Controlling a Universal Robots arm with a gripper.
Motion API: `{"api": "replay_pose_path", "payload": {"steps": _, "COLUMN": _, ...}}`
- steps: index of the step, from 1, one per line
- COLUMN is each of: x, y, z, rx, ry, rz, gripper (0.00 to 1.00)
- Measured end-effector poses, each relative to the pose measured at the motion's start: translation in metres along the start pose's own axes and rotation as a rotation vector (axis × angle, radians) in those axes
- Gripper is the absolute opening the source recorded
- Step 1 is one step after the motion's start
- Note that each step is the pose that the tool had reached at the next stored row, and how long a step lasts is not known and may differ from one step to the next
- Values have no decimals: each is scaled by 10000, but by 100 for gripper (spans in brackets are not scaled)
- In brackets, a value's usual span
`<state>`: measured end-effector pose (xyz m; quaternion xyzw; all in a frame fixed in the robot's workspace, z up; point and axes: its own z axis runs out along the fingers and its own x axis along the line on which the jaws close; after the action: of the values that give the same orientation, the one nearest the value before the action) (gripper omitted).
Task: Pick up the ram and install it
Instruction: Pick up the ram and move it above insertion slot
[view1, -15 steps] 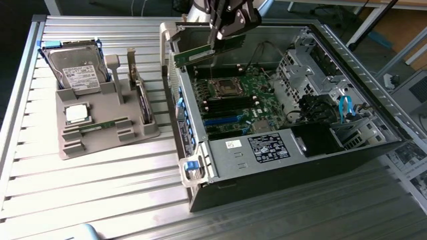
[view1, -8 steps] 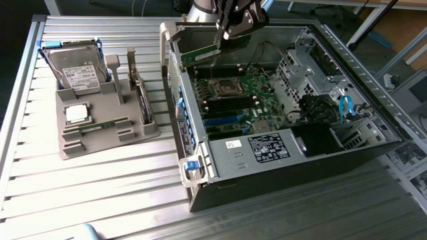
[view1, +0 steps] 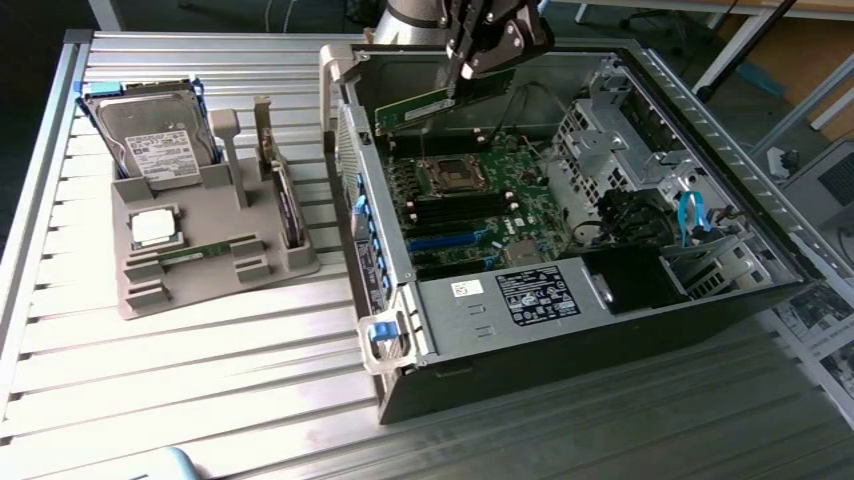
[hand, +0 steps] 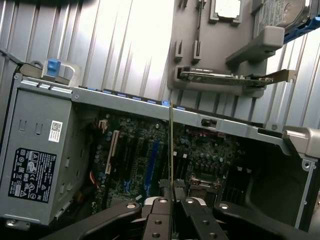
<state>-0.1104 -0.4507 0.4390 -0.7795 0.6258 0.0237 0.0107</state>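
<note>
The gripper (hand: 172, 195) is clamped shut on the ram (view1: 420, 108), holding it edge-down high above the motherboard (view1: 481, 200). The computer case (view1: 358, 180) walls stand on all sides, open only overhead. The grey holder (view1: 207, 215) with the hard drive (view1: 154, 140) sits close beside the case at the exterior view's left.

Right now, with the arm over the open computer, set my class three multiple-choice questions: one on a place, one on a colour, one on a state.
1. Where does the hard drive sit?
A. on a shelf
B. in the grey holder
C. in a drawer

2. What colour is the memory stick?
A. red
B. green
C. white

3. How is the gripper?
A. open and empty
B. shut on the hard drive
C. shut on the memory stick

Answers:
1 B: it stands in the holder, at the exterior view's left of the computer case.
2 B: its board is green.
3 C: it pinches the stick over the open case.
</note>
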Motion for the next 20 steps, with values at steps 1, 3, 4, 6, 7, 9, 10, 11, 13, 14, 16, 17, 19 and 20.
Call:
{"api": "replay_pose_path", "payload": {"steps": 1, "x": 3, "y": -11, "z": 0, "rx": 1, "ry": 0, "rz": 0, "gripper": 12}}
{"api": "replay_pose_path", "payload": {"steps": 3, "x": 8, "y": -37, "z": 0, "rx": 0, "ry": 0, "rz": 0, "gripper": 12}}
{"api": "replay_pose_path", "payload": {"steps": 4, "x": 12, "y": -53, "z": 0, "rx": 0, "ry": 0, "rz": 1, "gripper": 12}}
{"api": "replay_pose_path", "payload": {"steps": 6, "x": 18, "y": -81, "z": -1, "rx": 0, "ry": 0, "rz": 0, "gripper": 12}}
{"api": "replay_pose_path", "payload": {"steps": 7, "x": 21, "y": -95, "z": -1, "rx": 1, "ry": 1, "rz": 1, "gripper": 12}}
{"api": "replay_pose_path", "payload": {"steps": 9, "x": 27, "y": -120, "z": -1, "rx": 0, "ry": 1, "rz": 0, "gripper": 12}}
{"api": "replay_pose_path", "payload": {"steps": 10, "x": 30, "y": -133, "z": -1, "rx": 0, "ry": 0, "rz": 0, "gripper": 12}}
{"api": "replay_pose_path", "payload": {"steps": 11, "x": 32, "y": -145, "z": -1, "rx": 1, "ry": 0, "rz": 0, "gripper": 12}}
{"api": "replay_pose_path", "payload": {"steps": 13, "x": 38, "y": -171, "z": -2, "rx": 0, "ry": 1, "rz": 0, "gripper": 12}}
{"api": "replay_pose_path", "payload": {"steps": 14, "x": 41, "y": -184, "z": -2, "rx": 0, "ry": 1, "rz": 0, "gripper": 12}}
{"api": "replay_pose_path", "payload": {"steps": 16, "x": 47, "y": -212, "z": -3, "rx": 0, "ry": 1, "rz": 0, "gripper": 12}}
{"api": "replay_pose_path", "payload": {"steps": 17, "x": 50, "y": -226, "z": -3, "rx": 0, "ry": 1, "rz": 0, "gripper": 12}}
{"api": "replay_pose_path", "payload": {"steps": 19, "x": 57, "y": -255, "z": -3, "rx": 1, "ry": 1, "rz": 0, "gripper": 12}}
{"api": "replay_pose_path", "payload": {"steps": 20, "x": 61, "y": -276, "z": -3, "rx": 1, "ry": 0, "rz": 0, "gripper": 12}}
